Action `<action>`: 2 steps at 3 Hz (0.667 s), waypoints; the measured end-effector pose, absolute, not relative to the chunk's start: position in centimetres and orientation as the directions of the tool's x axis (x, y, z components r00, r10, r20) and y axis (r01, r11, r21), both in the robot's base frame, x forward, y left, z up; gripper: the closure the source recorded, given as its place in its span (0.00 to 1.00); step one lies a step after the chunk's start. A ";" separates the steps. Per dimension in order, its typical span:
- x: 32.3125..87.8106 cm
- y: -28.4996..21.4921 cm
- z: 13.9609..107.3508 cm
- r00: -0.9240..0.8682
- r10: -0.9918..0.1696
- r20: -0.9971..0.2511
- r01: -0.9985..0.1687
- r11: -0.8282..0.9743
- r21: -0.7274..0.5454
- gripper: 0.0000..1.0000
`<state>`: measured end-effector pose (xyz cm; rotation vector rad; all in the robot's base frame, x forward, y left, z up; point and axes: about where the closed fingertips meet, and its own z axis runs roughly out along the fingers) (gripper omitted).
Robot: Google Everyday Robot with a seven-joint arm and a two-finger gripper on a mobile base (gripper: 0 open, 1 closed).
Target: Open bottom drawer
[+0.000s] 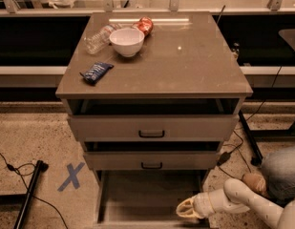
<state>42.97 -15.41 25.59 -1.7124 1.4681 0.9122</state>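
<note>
**Gripper at the front right corner of the extended bottom drawer**

1. Gripper. The gripper (187, 208) is low in the camera view, at the front right part of the bottom drawer (137, 194). Its pale cream tip points left, towards the inside of the drawer. Whether it is open or closed, and whether it has hold of anything, cannot be determined from this view.

2. Arm. The white arm (237, 197) enters from the lower right corner and bends down to the gripper.

3. Bottom drawer. The drawer is pulled well out from the cabinet (223, 80). Its plain grey interior floor and left side wall are exposed. Its front panel lies at the lower edge of the view and is mostly cut off.

4. Upper drawers. The middle drawer (185, 160) sits directly above, with a small black handle (152, 165). The top drawer (194, 127) carries a like handle (152, 134). A dark gap shows above each front.

5. Cabinet top. A white bowl (127, 41) stands at the rear left. A clear plastic bottle (97, 39) lies just to its left, and a red can (145, 25) lies just behind it. A blue snack packet (96, 71) lies near the left edge, apart from the bowl.

6. Floor. A blue tape X (70, 176) is marked left of the cabinet. A black bar (30, 190) and cables lie further left.
</note>
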 end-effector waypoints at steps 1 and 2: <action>43.7 -15.0 29.5 0.128 -0.473 -0.872 -0.992 -0.060 -0.113 0.96; 43.6 -14.8 29.1 0.126 -0.472 -0.873 -0.992 -0.064 -0.108 0.74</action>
